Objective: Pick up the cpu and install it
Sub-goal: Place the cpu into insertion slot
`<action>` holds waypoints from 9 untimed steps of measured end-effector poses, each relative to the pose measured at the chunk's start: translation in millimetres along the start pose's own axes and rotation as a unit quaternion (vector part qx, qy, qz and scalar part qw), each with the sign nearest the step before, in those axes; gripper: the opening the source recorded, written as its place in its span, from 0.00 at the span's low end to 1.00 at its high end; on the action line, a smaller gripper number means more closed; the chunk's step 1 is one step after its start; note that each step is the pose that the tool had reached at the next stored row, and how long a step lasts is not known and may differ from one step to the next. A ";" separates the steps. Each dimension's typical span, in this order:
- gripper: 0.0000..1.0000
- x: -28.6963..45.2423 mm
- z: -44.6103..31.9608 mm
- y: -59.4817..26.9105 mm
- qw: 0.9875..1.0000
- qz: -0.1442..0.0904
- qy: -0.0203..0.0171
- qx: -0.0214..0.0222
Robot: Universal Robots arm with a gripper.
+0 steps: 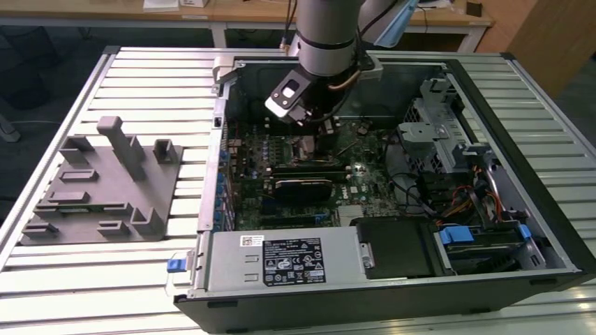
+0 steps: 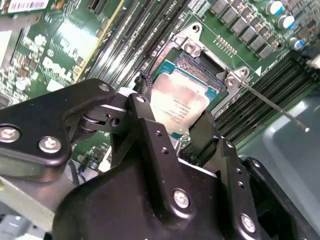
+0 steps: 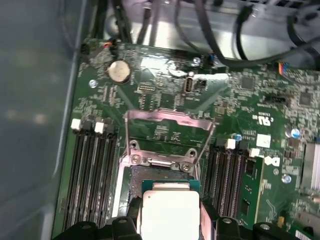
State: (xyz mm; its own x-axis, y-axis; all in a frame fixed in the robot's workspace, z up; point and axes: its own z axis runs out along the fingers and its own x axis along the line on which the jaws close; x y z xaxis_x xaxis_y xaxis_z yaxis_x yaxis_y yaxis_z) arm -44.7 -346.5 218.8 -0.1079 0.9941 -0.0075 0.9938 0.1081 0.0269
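With black fingers (image 2: pixel 142 117) drawn narrow onto two opposite edges, holding the small flat square cpu (image 2: pixel 181 100), pale silver metal on top, low over the open square socket (image 3: pixel 160 174) of the green motherboard (image 3: pixel 250 100), inside the open black computer case (image 1: pixel 391 307) lying on the ribbed grey tabletop (image 1: pixel 93 293), toward the board's far side and the exterior view's left. Judging by that grip, done with the pick-up and lined up over the right place, with the hinged silver retaining frame (image 3: pixel 167 116) swung up clear. Not released, and impossible to tell whether seated or hovering just above; frame not yet closed down.
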 end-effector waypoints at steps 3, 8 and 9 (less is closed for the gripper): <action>0.55 -0.1 0.4 0.3 1.000 0.012 0.000 0.000; 0.55 0.0 0.9 0.5 1.000 0.014 0.000 0.000; 0.55 0.0 1.3 0.6 1.000 0.017 0.000 0.000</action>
State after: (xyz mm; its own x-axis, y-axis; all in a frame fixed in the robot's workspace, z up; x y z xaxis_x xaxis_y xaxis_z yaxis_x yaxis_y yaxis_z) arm -44.1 -346.4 217.4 -0.0741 0.9972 -0.0072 0.9969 0.0743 0.0271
